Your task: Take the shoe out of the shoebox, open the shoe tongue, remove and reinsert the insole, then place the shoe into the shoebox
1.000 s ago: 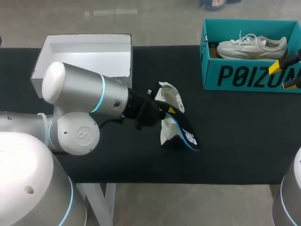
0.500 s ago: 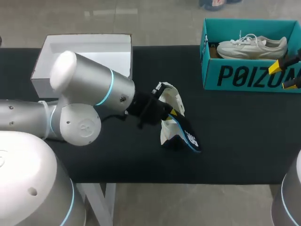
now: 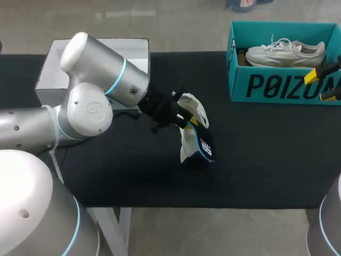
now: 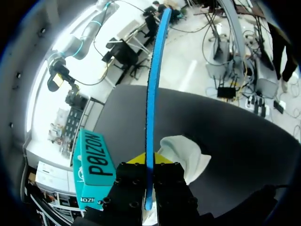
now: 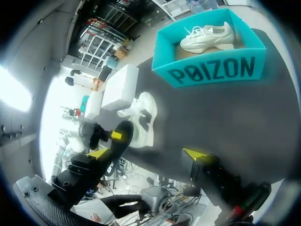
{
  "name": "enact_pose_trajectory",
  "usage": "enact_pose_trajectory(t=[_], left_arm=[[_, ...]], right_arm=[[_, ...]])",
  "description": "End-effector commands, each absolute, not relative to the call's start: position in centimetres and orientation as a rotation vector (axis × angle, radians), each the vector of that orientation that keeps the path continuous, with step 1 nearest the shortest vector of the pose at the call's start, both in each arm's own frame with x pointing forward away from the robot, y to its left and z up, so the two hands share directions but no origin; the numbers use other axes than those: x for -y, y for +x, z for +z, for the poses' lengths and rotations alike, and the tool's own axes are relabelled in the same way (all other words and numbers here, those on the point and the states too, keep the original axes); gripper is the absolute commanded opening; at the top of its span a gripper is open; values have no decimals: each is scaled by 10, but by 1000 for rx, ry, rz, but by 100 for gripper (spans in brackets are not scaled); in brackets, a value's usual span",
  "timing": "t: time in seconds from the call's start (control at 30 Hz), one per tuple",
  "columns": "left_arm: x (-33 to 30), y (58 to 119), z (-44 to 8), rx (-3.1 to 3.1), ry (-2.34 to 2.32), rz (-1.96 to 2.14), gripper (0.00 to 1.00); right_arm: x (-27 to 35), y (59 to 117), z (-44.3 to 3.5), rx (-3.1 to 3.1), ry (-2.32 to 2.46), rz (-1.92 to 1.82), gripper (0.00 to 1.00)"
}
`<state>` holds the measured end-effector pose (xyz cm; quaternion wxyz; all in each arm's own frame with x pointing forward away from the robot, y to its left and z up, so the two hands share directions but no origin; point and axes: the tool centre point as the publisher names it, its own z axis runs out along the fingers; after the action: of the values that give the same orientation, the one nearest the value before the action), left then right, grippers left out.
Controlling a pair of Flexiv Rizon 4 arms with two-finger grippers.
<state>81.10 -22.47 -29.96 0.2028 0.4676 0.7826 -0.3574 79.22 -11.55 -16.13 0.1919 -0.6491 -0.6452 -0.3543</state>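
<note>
Table (image 3: pixel 256 144) lies bare between shoe (image 3: pixel 196 109) and shoebox (image 3: pixel 266 85) (lid (image 3: pixel 50 74) stands left).

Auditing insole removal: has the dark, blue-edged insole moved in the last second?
Yes. The dark blue-edged insole swung its free end left, away from the teal cardboard shoebox.

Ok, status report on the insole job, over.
Left gripper shut on the insole, beside the white shoe mid-table. Right gripper open, near the teal shoebox. Second shoe in that box. Nothing blocking.
</note>
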Motion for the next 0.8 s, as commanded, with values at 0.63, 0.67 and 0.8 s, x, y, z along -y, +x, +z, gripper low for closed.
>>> enact_pose_trajectory(t=[0.63, 0.67, 0.8], left_arm=[[224, 772, -284, -2112, 1375, -1099, 0], [224, 773, -287, -2093, 1403, -1116, 0], [224, 778, -292, -2097, 1446, -1097, 0]], right_arm=[[115, 791, -161, 1812, -1827, -991, 100], [115, 791, -161, 1812, -1827, -991, 100], [115, 791, -161, 1812, -1827, -991, 100]])
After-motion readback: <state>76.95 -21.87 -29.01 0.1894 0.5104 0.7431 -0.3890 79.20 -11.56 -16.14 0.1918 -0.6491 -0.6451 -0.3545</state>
